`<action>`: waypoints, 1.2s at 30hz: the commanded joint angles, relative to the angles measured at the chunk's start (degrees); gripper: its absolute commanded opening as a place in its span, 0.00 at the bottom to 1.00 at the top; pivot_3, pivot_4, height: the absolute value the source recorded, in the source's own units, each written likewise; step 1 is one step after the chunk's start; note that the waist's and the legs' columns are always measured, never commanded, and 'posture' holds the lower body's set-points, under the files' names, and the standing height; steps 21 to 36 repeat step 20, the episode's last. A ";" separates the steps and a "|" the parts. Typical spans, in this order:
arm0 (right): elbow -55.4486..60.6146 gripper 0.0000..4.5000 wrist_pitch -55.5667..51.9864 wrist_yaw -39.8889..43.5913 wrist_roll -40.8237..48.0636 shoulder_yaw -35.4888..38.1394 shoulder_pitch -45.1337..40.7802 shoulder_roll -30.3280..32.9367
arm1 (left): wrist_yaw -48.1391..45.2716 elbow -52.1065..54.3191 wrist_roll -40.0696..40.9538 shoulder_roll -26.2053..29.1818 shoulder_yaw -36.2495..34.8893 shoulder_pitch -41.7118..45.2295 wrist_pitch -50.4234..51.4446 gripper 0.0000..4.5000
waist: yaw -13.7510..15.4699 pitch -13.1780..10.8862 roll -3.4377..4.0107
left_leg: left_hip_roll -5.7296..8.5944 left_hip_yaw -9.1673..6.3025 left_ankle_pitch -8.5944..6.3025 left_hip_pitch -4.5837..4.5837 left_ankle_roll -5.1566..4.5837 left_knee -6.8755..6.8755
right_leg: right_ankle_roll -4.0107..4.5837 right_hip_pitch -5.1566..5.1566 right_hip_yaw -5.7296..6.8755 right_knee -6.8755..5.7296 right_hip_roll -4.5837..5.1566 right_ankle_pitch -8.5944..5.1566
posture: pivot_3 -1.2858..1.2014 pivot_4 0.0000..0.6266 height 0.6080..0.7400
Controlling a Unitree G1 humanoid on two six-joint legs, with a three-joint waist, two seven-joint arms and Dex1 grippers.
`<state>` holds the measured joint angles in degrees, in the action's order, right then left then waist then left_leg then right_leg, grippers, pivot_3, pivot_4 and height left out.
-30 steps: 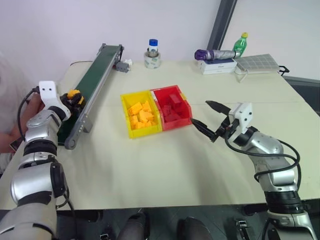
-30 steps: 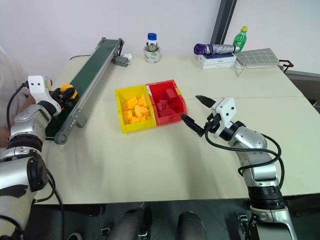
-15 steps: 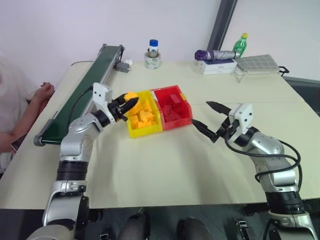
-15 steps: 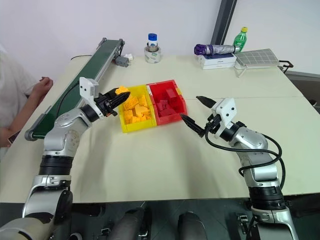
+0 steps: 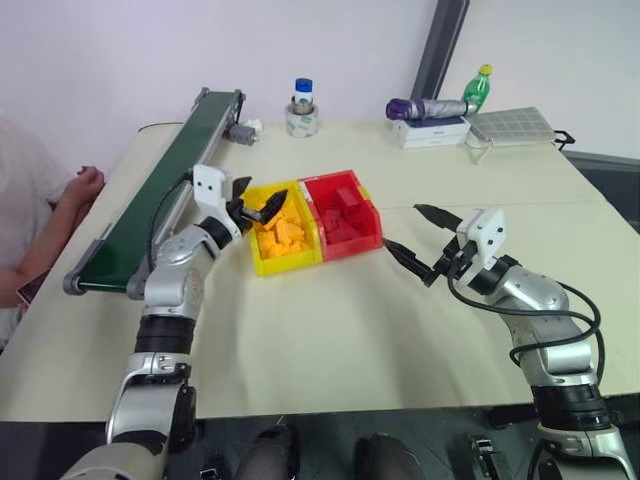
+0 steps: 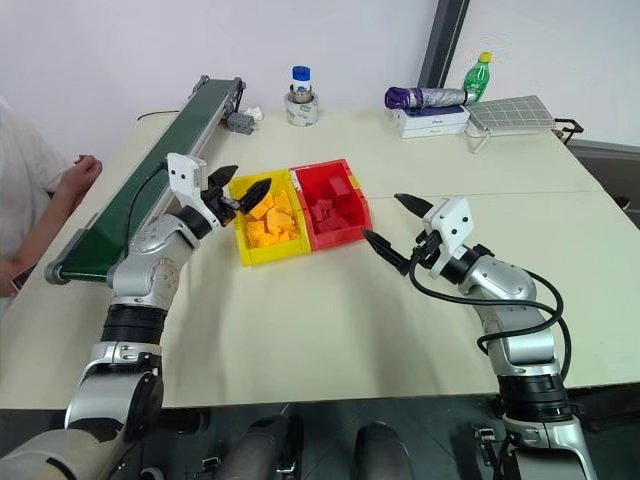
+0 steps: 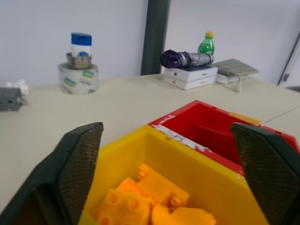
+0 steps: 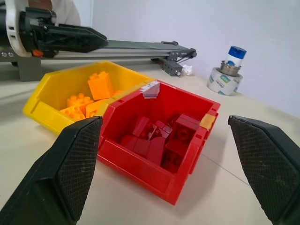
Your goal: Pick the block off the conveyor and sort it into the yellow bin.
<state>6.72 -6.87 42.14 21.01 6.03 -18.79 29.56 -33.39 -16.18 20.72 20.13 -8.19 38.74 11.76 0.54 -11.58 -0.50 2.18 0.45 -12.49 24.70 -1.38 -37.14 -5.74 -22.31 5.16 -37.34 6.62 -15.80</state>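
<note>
At about 9 o'clock in the head views a person's hand (image 6: 84, 165) is seen beside the conveyor (image 5: 150, 195), whose dark green belt runs from 8 o'clock up toward 11 o'clock and carries no block in its visible stretch. Just to its right the left gripper (image 5: 258, 205) is held over the left part of the yellow bin (image 5: 258, 262), its two black fingers spread wide with nothing between them. The block (image 8: 101, 85) is judged to be the yellow-orange studded piece seen tilted above the heap in the right wrist view, just below those fingertips; whether it has already settled on the pile cannot be told. The bin is well filled with like pieces. Touching it on the right is the red bin (image 5: 352, 232), holding dark red blocks. Further right, at about 4 o'clock, the right gripper (image 5: 418, 243) is held above bare table (image 5: 330, 340), fingers parted and empty, pointed toward the bins.

The block is judged to be light, rigid moulded plastic, smooth and somewhat slippery on its flat faces, and not fragile. It is best taken across two opposite flat sides, with the pads square to them rather than on a corner or on the studs.
</note>
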 commanded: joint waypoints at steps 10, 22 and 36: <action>1.27 1.00 1.42 1.56 0.70 1.99 -0.44 1.34 | -11.21 23.10 13.97 16.98 -9.59 -16.81 16.32 0.99 | 0.27 -0.01 0.02 | -0.01 -0.03 -0.02 0.00 0.04 0.01 | 0.04 0.00 -0.06 0.13 0.12 0.00 | 0.52 0.24 1.00; -0.43 1.00 1.59 2.55 0.99 2.11 -2.33 0.85 | -11.44 25.07 14.31 19.86 -13.17 -22.79 14.69 0.99 | 0.25 0.00 0.06 | -0.02 -0.03 -0.02 0.00 0.04 0.08 | 0.07 -0.05 -0.09 0.14 0.13 0.00 | 0.52 0.24 1.00; -0.43 1.00 1.59 2.55 0.99 2.11 -2.33 0.85 | -11.44 25.07 14.31 19.86 -13.17 -22.79 14.69 0.99 | 0.25 0.00 0.06 | -0.02 -0.03 -0.02 0.00 0.04 0.08 | 0.07 -0.05 -0.09 0.14 0.13 0.00 | 0.52 0.24 1.00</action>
